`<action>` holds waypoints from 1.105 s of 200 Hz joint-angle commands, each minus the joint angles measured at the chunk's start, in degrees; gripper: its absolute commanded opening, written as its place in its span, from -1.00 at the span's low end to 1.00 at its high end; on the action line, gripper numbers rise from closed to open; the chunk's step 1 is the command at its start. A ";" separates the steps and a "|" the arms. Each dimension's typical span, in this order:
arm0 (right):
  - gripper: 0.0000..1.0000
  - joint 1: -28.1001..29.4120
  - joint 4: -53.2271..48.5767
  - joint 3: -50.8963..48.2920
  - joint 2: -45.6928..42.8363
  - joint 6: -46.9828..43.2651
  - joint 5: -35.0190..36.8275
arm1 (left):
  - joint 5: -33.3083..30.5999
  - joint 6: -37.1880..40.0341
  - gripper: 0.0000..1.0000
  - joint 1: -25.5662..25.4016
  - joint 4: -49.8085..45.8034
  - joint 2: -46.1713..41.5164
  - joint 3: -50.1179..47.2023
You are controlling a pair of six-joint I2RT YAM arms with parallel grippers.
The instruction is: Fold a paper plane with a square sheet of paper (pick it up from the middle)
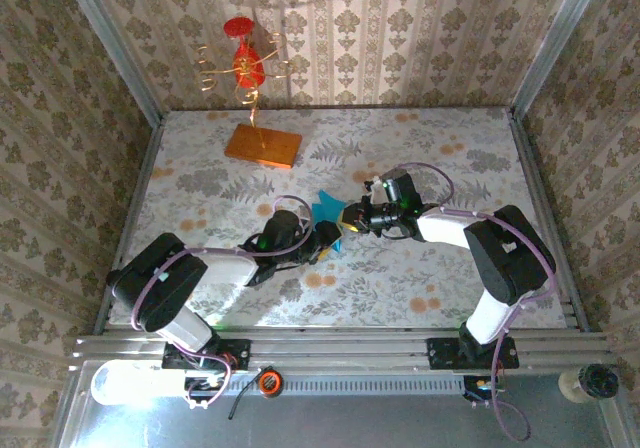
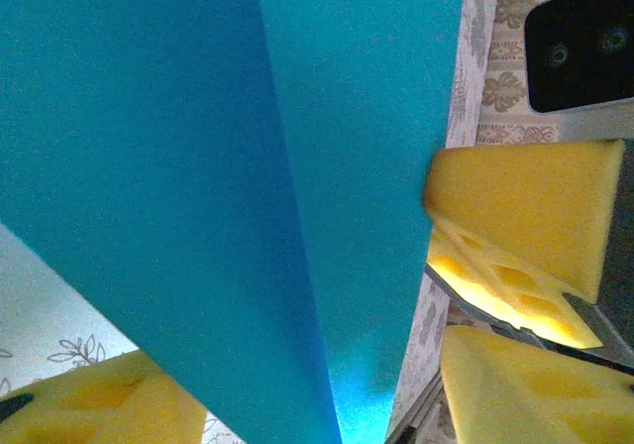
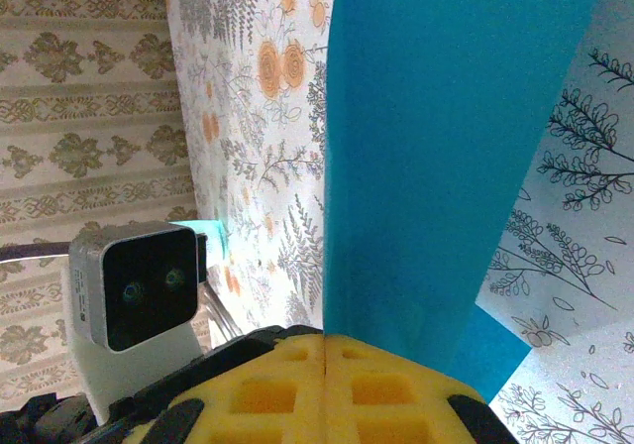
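From where I stood, the sheet of paper (image 1: 327, 208) looked to be lifted off the tabletop (image 1: 420, 288). It was held between the two arms, well to the near side of the orange slab (image 1: 263, 145) and off toward the right arm's side of it. The right gripper (image 3: 324, 363) had its jaws pressed together on the sheet, the yellow pads meeting with blue paper rising straight out from between them. The left gripper (image 2: 317, 399) had its jaws apart, one yellow finger on either side of the paper. I could not tell whether either finger touched it, but they were not pinching it. The paper was not a flat square: a long crease ran down it in the left wrist view, and from above it showed as a small cluster of blue points, not a neat dart. I judged the job to be somewhere in the middle. The pick-up was done and at least one fold was in, but the narrow pointed shape of a plane was not there yet, so more folding and pressing of creases remained. The red and gold ornament (image 1: 245, 60) rose from the slab, well away from the paper.
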 commanded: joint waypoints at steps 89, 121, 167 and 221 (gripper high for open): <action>-0.82 -1.07 2.47 -2.18 -0.35 2.46 -1.29 | -1.20 0.68 0.22 -0.21 3.34 1.69 -0.67; -0.82 -1.10 2.67 -2.23 -0.24 3.07 -1.56 | -1.32 0.66 0.13 -0.19 4.33 2.29 -0.37; -0.81 -1.38 3.34 -2.87 0.10 3.93 -1.48 | -1.54 0.85 -0.10 -0.08 4.43 2.79 -0.54; -0.73 -1.65 3.00 -3.04 0.36 4.09 -1.39 | -1.17 1.76 -0.27 0.00 3.40 3.04 0.05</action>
